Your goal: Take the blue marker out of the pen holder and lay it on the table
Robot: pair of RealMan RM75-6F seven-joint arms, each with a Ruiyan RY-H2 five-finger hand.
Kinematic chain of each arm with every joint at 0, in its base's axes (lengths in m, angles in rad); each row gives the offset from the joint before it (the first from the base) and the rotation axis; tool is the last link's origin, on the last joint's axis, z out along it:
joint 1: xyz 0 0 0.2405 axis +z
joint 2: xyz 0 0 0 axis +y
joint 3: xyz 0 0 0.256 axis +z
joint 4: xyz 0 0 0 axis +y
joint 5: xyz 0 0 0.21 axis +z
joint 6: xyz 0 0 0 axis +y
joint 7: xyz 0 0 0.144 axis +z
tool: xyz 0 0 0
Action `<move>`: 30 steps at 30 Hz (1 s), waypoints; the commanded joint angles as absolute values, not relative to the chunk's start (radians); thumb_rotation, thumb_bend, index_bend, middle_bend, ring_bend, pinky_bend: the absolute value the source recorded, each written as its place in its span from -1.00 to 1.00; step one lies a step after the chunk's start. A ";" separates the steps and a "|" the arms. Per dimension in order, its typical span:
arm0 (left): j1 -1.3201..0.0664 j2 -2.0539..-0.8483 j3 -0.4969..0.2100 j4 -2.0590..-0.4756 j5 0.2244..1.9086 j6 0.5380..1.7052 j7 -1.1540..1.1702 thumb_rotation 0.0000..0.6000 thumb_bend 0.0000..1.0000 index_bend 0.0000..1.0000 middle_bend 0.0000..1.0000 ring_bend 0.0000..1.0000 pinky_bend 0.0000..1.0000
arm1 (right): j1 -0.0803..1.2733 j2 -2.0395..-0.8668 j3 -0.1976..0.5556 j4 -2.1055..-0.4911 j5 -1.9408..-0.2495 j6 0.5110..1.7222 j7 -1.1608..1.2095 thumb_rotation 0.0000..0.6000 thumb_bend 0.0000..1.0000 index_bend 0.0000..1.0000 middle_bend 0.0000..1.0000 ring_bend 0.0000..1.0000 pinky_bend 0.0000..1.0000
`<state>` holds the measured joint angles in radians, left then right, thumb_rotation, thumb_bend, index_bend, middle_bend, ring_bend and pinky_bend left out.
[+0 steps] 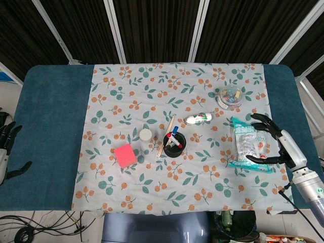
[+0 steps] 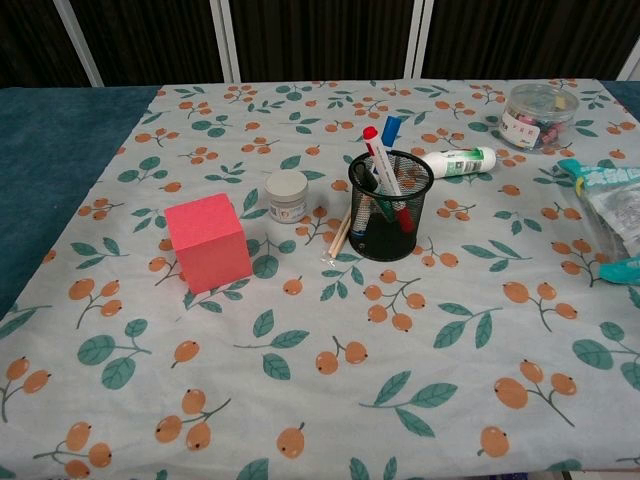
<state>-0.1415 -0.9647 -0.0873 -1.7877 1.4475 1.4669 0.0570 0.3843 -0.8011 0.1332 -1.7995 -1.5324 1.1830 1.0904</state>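
A black mesh pen holder point(image 1: 174, 145) point(image 2: 390, 212) stands upright near the middle of the floral cloth. A blue marker point(image 1: 174, 130) point(image 2: 391, 128) leans in it, cap up, beside a red-capped marker point(image 1: 177, 144) point(image 2: 371, 136). My right hand point(image 1: 268, 143) is at the right side of the table, fingers spread at the right edge of a teal plastic bag point(image 1: 244, 144) point(image 2: 612, 212), far from the holder. At the far left edge my left hand point(image 1: 7, 149) holds nothing, its fingers apart. Neither hand shows in the chest view.
A pink cube point(image 1: 125, 155) point(image 2: 207, 242) and a small white jar point(image 1: 146, 134) point(image 2: 287, 194) sit left of the holder. Wooden sticks point(image 1: 166, 135) point(image 2: 341, 232) lie against it. A white bottle point(image 1: 198, 118) point(image 2: 457, 161) lies behind, near a clear tub point(image 1: 230, 96) point(image 2: 538, 115).
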 commanded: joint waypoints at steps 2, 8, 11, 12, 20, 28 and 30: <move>-0.142 -0.964 -0.088 -1.787 1.447 1.466 0.057 1.00 -0.67 -0.88 -0.99 -1.00 -1.00 | 0.387 -0.802 0.133 -1.801 -1.533 1.180 1.089 1.00 -1.00 -0.74 -0.70 -0.59 -0.59; -0.142 -0.961 -0.091 -1.790 1.448 1.468 0.052 1.00 -0.67 -0.88 -0.99 -1.00 -1.00 | 0.392 -0.802 0.135 -1.807 -1.531 1.174 1.079 1.00 -1.00 -0.74 -0.70 -0.59 -0.59; -0.144 -0.960 -0.093 -1.790 1.445 1.466 0.049 1.00 -0.67 -0.88 -0.99 -1.00 -1.00 | 0.393 -0.801 0.138 -1.810 -1.528 1.175 1.069 1.00 -1.00 -0.74 -0.70 -0.59 -0.59; -0.144 -0.960 -0.093 -1.790 1.445 1.465 0.050 1.00 -0.67 -0.88 -0.99 -1.00 -1.00 | 0.393 -0.801 0.139 -1.812 -1.526 1.175 1.065 1.00 -1.00 -0.74 -0.70 -0.59 -0.59; -0.138 -0.960 -0.089 -1.805 1.451 1.473 0.060 1.00 -0.67 -0.88 -0.99 -1.00 -1.00 | 0.384 -0.795 0.132 -1.823 -1.533 1.180 1.063 1.00 -1.00 -0.74 -0.70 -0.59 -0.59; -0.141 -0.968 -0.087 -1.821 1.454 1.471 0.094 1.00 -0.67 -0.88 -0.99 -1.00 -1.00 | 0.396 -0.787 0.130 -1.818 -1.528 1.152 1.064 1.00 -1.00 -0.74 -0.70 -0.59 -0.59; -0.142 -0.969 -0.088 -1.820 1.452 1.472 0.099 1.00 -0.67 -0.88 -0.99 -1.00 -1.00 | 0.402 -0.789 0.133 -1.816 -1.528 1.146 1.065 1.00 -1.00 -0.74 -0.70 -0.59 -0.59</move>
